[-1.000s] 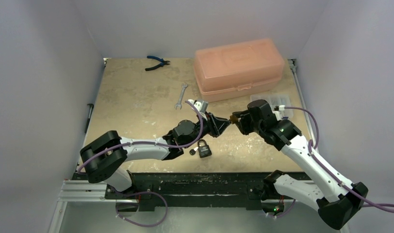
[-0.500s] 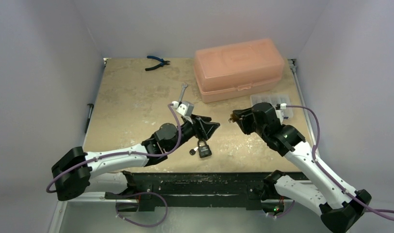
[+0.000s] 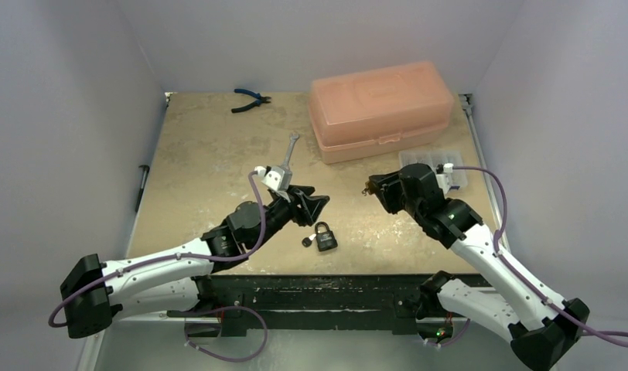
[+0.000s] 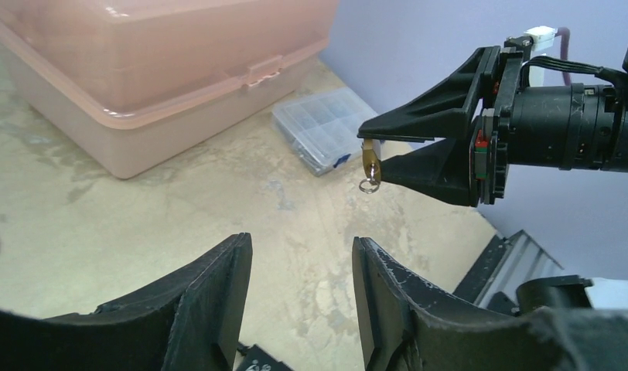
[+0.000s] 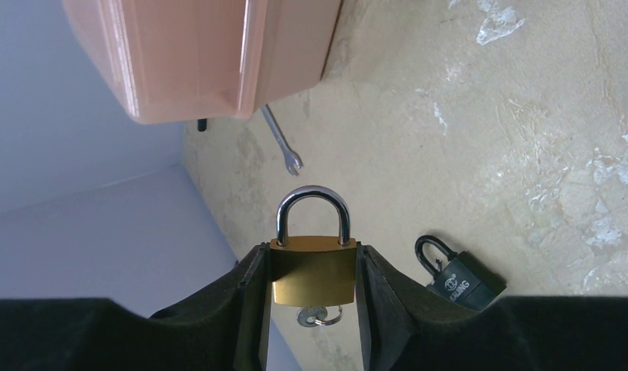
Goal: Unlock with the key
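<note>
A brass padlock, shackle closed and key in its keyhole, is being clenched in mid-air by the right gripper, on the near side of the pink toolbox. The left gripper is hanging released and empty, farther from the toolbox and apart from the padlock. A misaligned pinch on the tiny key could end up slipping off or twisting the padlock askew.

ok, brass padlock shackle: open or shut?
Shut. Both legs of the shackle seat in the brass padlock the right gripper holds; key at its base.
</note>
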Controlling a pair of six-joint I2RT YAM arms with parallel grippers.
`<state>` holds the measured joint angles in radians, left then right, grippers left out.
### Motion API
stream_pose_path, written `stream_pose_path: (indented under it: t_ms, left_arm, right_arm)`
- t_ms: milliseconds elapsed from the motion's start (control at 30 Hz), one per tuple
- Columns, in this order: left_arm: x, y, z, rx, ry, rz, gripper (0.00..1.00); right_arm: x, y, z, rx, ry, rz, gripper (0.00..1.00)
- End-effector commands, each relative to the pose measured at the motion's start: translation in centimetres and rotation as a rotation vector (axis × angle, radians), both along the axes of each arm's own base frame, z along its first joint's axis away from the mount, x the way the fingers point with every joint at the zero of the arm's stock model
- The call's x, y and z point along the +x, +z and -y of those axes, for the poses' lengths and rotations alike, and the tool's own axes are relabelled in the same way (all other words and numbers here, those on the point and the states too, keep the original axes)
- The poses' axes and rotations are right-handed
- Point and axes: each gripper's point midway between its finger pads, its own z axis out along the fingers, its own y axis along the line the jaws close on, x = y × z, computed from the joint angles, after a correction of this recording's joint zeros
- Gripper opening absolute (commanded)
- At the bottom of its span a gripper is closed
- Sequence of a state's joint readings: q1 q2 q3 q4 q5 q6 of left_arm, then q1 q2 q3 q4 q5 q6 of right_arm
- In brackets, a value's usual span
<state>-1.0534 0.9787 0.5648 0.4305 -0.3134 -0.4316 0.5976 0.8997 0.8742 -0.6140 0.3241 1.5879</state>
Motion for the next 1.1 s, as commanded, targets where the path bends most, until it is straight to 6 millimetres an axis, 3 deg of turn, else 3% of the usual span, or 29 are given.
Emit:
stream_pose_path:
  t_ms: [0, 200, 400, 767, 967, 1067]
  left_arm:
    - [0.4, 0.6, -1.9, 0.076, 0.048, 0.063, 0.52]
    - [-0.1, 0.0, -1.2, 0.133, -0.014, 0.102, 0.52]
    - [0.3, -0.4, 1.1, 0.147, -0.068, 0.129, 0.51]
    - [1.7, -1.0, 5.6, 0.104, -0.117, 0.108, 0.57]
    - [1.8, -0.3, 6.2, 0.053, -0.121, 0.115, 0.66]
    - [2.0, -0.3, 6.2, 0.052, -0.111, 0.117, 0.63]
  right_arm:
    - [0.7, -0.2, -1.2, -0.002, 0.035, -0.011, 0.00]
    - [1.1, -0.4, -4.0, -0.092, 0.221, -0.044, 0.00]
    - [1.0, 0.3, -5.3, -0.041, 0.267, 0.006, 0.00]
    - [0.7, 1.1, -5.8, -0.047, 0.278, -0.008, 0.00]
    - [0.7, 1.1, -5.7, -0.058, 0.279, -0.005, 0.00]
    - [0.7, 1.1, -5.7, -0.062, 0.281, -0.004, 0.00]
